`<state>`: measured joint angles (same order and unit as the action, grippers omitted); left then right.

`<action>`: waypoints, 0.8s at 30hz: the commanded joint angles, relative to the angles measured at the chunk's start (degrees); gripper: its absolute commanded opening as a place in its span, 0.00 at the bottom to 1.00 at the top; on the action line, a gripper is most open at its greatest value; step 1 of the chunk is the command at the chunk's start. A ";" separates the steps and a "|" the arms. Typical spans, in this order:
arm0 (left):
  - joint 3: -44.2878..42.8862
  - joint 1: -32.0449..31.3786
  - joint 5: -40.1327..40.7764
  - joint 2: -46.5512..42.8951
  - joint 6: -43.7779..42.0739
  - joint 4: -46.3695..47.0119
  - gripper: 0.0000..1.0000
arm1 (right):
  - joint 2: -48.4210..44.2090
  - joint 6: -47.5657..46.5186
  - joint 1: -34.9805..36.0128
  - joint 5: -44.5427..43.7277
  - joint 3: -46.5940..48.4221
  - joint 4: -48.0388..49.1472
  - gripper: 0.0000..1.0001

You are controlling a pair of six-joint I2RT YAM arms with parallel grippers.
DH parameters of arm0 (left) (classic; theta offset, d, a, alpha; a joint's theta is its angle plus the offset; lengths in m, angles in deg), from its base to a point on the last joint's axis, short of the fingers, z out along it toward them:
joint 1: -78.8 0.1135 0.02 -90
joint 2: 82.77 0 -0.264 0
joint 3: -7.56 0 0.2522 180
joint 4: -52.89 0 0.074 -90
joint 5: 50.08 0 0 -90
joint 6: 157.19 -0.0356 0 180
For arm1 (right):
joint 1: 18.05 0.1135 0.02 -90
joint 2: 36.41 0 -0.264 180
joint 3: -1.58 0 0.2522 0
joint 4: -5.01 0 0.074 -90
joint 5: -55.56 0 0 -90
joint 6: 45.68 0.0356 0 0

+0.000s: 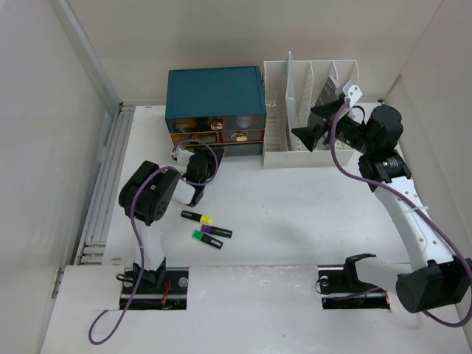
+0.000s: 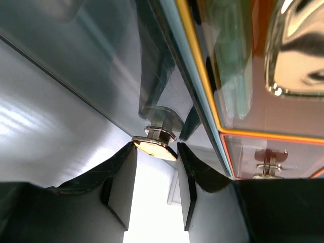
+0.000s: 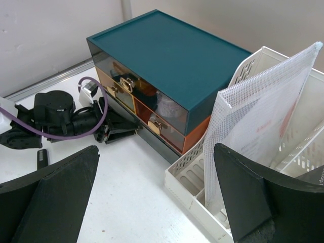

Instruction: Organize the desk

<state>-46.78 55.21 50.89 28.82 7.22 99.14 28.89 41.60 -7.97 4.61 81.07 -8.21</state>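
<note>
The white desk (image 1: 295, 214) carries a teal drawer box (image 1: 215, 92) at the back and a white file rack (image 1: 310, 110) beside it. My left gripper (image 2: 156, 147) is at the box's bottom smoky drawer (image 2: 76, 55). Its two black fingers press either side of the drawer's gold knob (image 2: 157, 151). In the top view the left gripper (image 1: 193, 164) is up against the foot of the box. My right gripper (image 1: 304, 136) hangs wide open above the front of the rack, holding nothing. In its own view the right gripper (image 3: 156, 152) frames bare desk and the rack's corner.
Two highlighters (image 1: 196, 217) (image 1: 208, 238) and a dark marker (image 1: 217, 231) lie on the desk in front of the left arm. A white mesh pouch (image 3: 253, 126) stands in the rack. Orange drawers (image 2: 283, 116) with gold knobs sit above. A metal rail (image 1: 107, 184) runs along the left edge.
</note>
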 commanded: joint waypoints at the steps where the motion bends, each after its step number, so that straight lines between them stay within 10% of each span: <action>1: 3.04 0.48 2.57 -2.34 -1.64 -0.77 0.28 | -1.31 0.61 -0.33 1.73 0.18 3.16 1.00; 24: 15.35 -2.16 3.01 -12.00 -1.64 0.02 0.35 | -1.84 1.14 -0.33 2.79 -0.34 3.68 1.00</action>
<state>-33.40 52.74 50.93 19.31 7.11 101.72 28.78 41.79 -7.97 5.83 80.90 -8.17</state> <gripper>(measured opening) 0.353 0.998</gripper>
